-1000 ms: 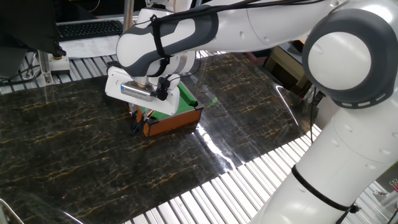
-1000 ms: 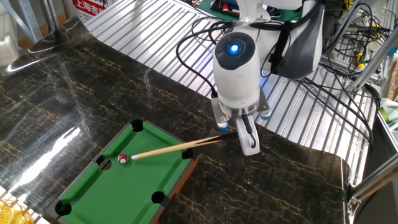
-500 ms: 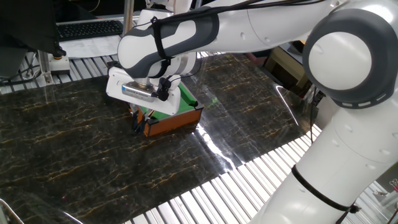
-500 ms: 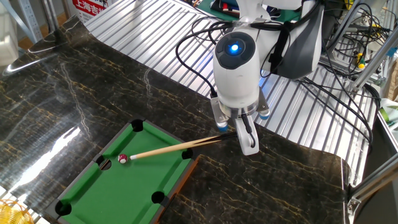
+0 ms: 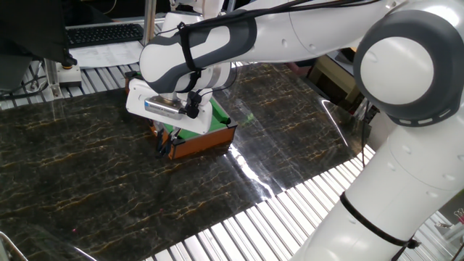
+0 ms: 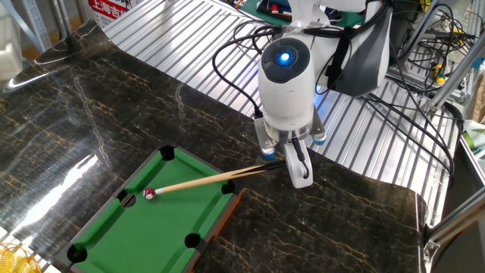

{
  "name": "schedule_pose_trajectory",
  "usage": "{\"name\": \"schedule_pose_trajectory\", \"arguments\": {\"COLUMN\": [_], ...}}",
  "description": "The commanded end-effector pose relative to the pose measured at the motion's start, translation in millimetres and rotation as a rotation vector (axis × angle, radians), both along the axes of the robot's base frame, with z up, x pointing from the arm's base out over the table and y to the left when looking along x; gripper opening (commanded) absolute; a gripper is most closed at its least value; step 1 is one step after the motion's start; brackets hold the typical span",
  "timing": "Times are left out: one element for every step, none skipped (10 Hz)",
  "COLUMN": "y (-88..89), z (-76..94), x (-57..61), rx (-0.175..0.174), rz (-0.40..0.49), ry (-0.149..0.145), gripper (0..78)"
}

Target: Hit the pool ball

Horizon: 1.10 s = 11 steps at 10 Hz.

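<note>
A miniature pool table with green felt and a brown wooden rim lies on the dark marble tabletop; it also shows in one fixed view, mostly hidden by the arm. A tiny red pool ball sits on the felt near the left side pocket. A long thin tan cue stick lies across the felt, its tip touching or almost touching the ball. My gripper is shut on the cue's dark end, just past the table's right corner. In one fixed view the gripper is at the table's near end.
Black marble sheet covers the table, with ribbed metal around it. Cables hang at the right. A keyboard lies at the back. A yellow mesh object is at the lower left corner.
The gripper and cue have shifted slightly left toward the ball; the cue tip is closer to the ball. The ball has barely moved.
</note>
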<state>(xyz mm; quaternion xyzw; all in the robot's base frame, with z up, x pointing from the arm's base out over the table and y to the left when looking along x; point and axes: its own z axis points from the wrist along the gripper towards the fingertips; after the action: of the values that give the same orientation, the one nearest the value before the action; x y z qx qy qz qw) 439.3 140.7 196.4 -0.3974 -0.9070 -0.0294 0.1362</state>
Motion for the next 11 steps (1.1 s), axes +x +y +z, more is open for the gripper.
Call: {"name": "schedule_pose_trajectory", "arguments": {"y": [-0.1,-0.4,-0.9,-1.9,-2.8,-3.2,-6.3,-9.3,-14.0,-20.5,-22.6], "z": [0.8,0.7,0.3,-0.2,-0.6,-0.6,-0.7,-0.8,-0.9,-0.4,0.0], "x": [0.9,1.0,1.7,3.1,5.5,6.7,12.1,16.3,21.9,26.7,28.3], "rx": [0.001,0.002,0.002,0.004,0.004,0.003,0.000,-0.003,-0.009,-0.012,-0.012], "rz": [-0.001,0.000,0.001,0.004,0.004,0.004,0.005,0.007,0.011,0.018,0.017], "ry": [-0.002,-0.002,-0.003,-0.003,-0.003,-0.004,-0.006,-0.009,-0.011,-0.011,-0.010], "gripper": [1.1,1.1,1.1,1.1,1.1,1.1,1.1,1.1,1.1,1.1,1.1]}}
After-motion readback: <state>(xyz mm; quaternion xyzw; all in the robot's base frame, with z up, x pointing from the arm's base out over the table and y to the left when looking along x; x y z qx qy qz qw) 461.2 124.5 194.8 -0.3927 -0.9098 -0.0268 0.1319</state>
